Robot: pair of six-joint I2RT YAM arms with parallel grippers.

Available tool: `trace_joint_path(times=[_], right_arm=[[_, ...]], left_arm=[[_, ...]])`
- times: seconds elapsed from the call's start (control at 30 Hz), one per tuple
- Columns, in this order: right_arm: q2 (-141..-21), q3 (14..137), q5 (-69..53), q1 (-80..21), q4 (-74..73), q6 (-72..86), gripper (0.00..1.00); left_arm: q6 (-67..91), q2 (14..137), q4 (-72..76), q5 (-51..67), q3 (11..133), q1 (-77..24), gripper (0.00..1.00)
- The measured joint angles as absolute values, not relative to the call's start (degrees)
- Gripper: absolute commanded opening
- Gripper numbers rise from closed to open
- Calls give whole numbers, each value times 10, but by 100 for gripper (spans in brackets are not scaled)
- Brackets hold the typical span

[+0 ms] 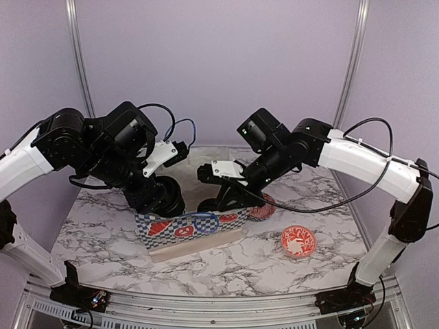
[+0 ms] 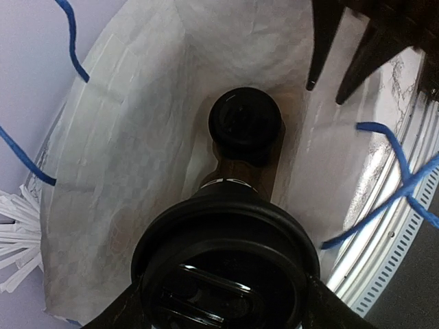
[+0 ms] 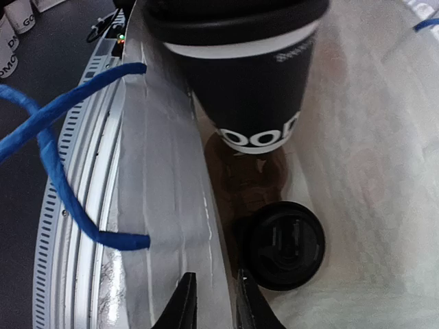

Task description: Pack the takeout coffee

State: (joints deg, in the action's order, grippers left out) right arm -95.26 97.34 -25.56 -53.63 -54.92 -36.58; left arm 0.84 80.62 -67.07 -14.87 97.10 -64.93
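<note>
**Marble tabletop [image 1: 274, 274], lavender walls: second coffee hanging inside the bag**

In the middle of the overhead frame, the checkered paper bag [image 1: 195, 229] is standing with both arms reaching over it. A red-and-white bowl [image 1: 298, 241] is sitting off to the lower right.

My left end effector [image 1: 161, 195] is gripping the held cup [image 3: 250, 82], lid on. In the right wrist view the cup is hanging tilted at the top of the frame, inside the bag but clear of its floor. Below it, the standing cup [image 3: 288, 243] is already resting on the bag's floor, at lower centre.

My right end effector [image 3: 212, 305] is sitting at the bottom edge of that view. Its fingers are nearly together inside the bag's mouth, and they are opening with no wall pinched between them.

I am judging this as the placing step for the second coffee. The next move is calling for a straight descent beside the standing cup without knocking its lid. Then I should be levelling the held cup before letting go.
</note>
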Motion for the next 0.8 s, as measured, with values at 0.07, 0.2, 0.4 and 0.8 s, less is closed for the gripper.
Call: trace_joint_path(times=[0.07,0.2,0.4,0.8], right_arm=[[-943,947,-262,-561,-556,-378,29],[-935,936,-298,-595,-589,-407,49],[-897,968,-353,-599,-636,-436,60],[-823,1012,-398,-393,-558,-426,62]], left_arm=[[9,810,-669,-139,957,-649,60],[11,817,-658,-123,940,-650,58],[22,817,-643,-120,917,-698,59],[67,827,-627,-155,882,-814,58]])
